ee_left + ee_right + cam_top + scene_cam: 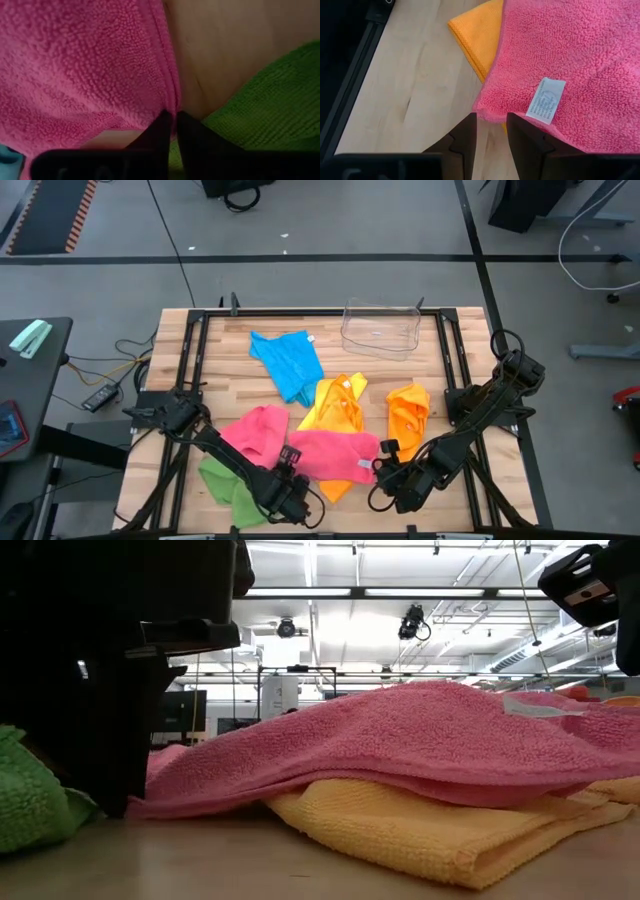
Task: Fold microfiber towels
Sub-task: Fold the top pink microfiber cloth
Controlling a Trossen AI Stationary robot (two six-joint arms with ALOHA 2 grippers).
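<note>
The wooden slat table (pixel 240 395) carries a loose cluster of soft microfiber towels, with bare wood left along its far edge and at the 9 o'clock side. A bright pink square towel (pixel 335 455) lies near the front edge at about 6 o'clock, spread over a yellow-orange towel (pixel 338 405) whose corner sticks out beneath it. The left gripper (pixel 171 131) sits at the pink towel's near-left hem, its dark fingers pressed together on that edge, with a crumpled green towel (pixel 225 480) just beside it at 7 o'clock. The right gripper (pixel 490 132) hangs at the pink towel's right corner, fingers parted with a narrow gap, the corner just ahead of the tips; whether it touches cannot be told. A white sewn care label (pixel 546 100) lies on the pink cloth there; its print is too small to read. A blue towel (pixel 288 362) lies at 12 o'clock, an orange towel (pixel 408 418) at 3 o'clock. A clear plastic bin (pixel 380 330) stands at the far edge; it is empty
</note>
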